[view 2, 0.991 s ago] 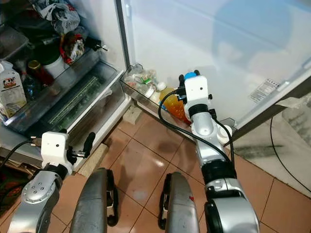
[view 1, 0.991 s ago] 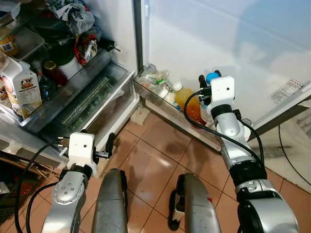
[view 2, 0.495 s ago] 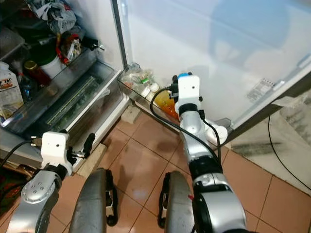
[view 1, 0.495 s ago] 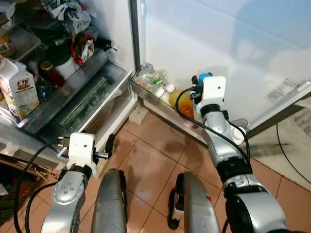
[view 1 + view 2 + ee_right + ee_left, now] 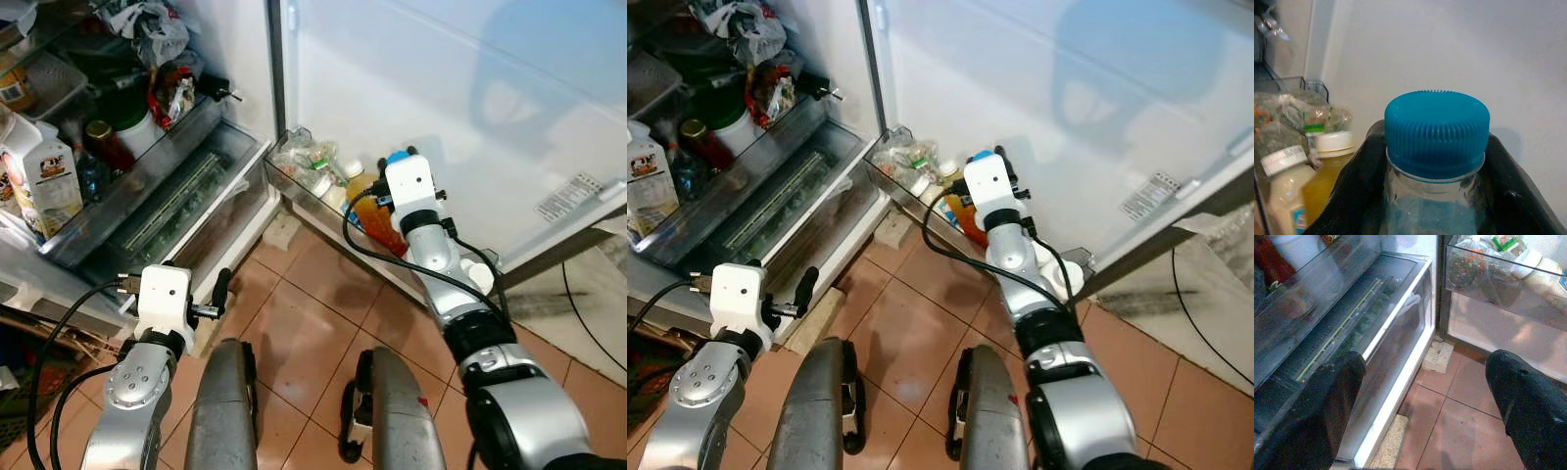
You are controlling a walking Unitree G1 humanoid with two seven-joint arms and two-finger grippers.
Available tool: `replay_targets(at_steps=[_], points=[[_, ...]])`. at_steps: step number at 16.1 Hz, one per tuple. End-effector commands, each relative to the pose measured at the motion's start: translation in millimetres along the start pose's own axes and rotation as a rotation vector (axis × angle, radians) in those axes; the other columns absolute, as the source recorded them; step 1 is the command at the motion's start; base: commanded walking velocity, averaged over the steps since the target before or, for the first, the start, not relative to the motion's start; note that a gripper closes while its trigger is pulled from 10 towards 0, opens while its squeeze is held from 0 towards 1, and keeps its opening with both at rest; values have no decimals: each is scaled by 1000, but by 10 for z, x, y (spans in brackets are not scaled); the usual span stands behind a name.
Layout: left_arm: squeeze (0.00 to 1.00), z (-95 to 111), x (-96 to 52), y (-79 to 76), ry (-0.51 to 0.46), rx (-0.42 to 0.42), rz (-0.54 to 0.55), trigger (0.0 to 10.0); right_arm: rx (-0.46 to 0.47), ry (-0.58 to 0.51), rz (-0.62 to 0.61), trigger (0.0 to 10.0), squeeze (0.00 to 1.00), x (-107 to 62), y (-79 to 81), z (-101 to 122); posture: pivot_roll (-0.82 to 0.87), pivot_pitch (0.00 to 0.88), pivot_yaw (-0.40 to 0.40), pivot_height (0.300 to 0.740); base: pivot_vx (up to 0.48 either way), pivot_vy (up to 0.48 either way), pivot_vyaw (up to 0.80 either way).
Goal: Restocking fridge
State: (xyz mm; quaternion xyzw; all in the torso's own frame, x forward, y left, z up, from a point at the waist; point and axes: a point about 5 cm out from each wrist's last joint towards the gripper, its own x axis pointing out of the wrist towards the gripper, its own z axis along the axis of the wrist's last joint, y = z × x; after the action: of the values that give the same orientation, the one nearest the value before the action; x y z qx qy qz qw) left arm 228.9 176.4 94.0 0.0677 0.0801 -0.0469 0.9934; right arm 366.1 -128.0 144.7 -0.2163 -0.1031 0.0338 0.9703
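A clear bottle with a blue ribbed cap (image 5: 1436,122) sits between the black fingers (image 5: 1359,176) of my right gripper (image 5: 1434,161), which is shut on it just below the cap. In the eye views the blue cap (image 5: 398,156) peeks out above the white wrist block, over the fridge door's bottom shelf (image 5: 304,191) and close to an orange juice bottle (image 5: 368,202). My left gripper (image 5: 1425,396) is open and holds nothing, low over the tiles before the clear crisper drawer (image 5: 186,201).
The door shelf holds bagged food (image 5: 310,157), a white-capped bottle (image 5: 1283,196) and a white tub (image 5: 480,277). A milk carton (image 5: 44,181) and jars stand on the fridge shelf at the left. My own legs are below, on brown floor tiles (image 5: 313,323).
My right gripper has carried the blue-capped bottle to the left along the door shelf, closer to the orange juice bottle. The left arm has stayed put.
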Motion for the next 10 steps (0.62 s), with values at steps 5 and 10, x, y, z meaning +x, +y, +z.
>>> replay_targets(at_steps=[5,10], points=[[0,-68,-9,-24,40,22,-8,10000,22,176,89,10000,0,-82,194,-255,157,270,-38,644,0,0,0],[0,-70,-12,-13,42,29,-5,10000,45,250,141,10000,0,-86,381,-280,162,267,-40,644,0,0,0]])
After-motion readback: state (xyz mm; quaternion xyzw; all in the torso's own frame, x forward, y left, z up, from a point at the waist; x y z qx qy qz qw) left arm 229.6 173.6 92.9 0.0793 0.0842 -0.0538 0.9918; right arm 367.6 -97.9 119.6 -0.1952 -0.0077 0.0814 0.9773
